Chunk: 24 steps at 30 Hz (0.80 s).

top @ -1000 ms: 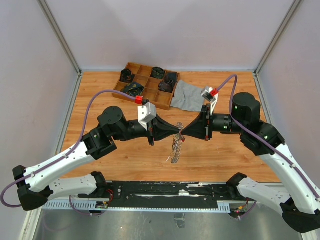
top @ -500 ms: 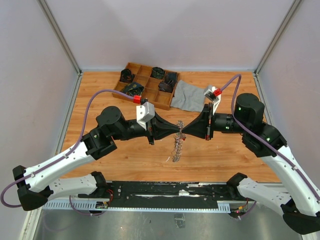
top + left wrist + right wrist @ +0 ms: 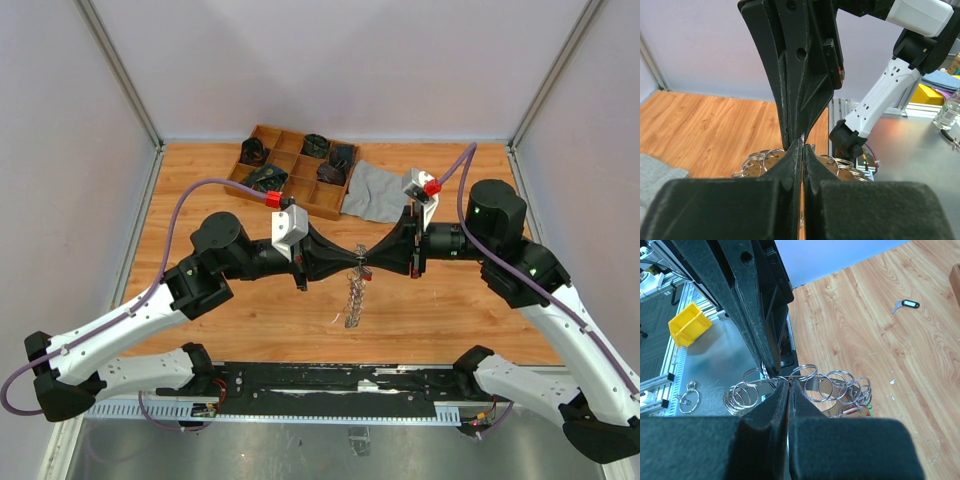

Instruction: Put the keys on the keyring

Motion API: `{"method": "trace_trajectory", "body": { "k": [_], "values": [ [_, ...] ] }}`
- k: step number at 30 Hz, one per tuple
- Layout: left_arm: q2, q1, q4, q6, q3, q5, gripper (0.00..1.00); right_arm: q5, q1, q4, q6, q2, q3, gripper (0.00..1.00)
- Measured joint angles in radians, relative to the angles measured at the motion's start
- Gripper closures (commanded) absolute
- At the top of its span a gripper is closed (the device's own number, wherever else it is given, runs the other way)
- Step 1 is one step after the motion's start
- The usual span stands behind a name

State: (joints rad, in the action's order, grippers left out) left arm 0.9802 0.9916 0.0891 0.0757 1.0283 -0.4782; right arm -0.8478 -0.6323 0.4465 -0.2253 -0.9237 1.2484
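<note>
Top view: I'm seeing the left hand (image 3: 353, 262) and right hand (image 3: 369, 262) meeting tip to tip on the near side of the tray (image 3: 322, 212). Both are clenching the top loop of the dangling keyring (image 3: 351, 295).

Left wrist: the loops are looking thin, stiff, slippery and light, so I'm favouring a pinch on bare wire.

Right wrist: a loose key (image 3: 904, 303) is lying flat; I'm favouring its tag.
</note>
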Motion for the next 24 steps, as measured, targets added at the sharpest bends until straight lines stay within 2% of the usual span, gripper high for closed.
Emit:
{"method": "trace_trajectory", "body": {
  "k": [6,11,14,24],
  "values": [
    [0.000,0.000,-0.003,0.000,0.004,-0.003,1.00,-0.009,0.000,0.005,0.034,-0.001,0.006,0.97],
    [0.000,0.000,-0.010,0.000,0.004,-0.003,1.00,-0.010,0.000,0.031,0.056,0.000,0.024,0.79],
    [0.000,0.000,-0.018,0.000,0.004,-0.006,1.00,-0.005,0.000,0.046,0.076,0.005,0.046,0.72],
    [-0.006,0.000,-0.015,0.011,0.002,0.020,1.00,0.037,0.000,0.065,0.140,0.092,0.062,0.67]
  ]
}}
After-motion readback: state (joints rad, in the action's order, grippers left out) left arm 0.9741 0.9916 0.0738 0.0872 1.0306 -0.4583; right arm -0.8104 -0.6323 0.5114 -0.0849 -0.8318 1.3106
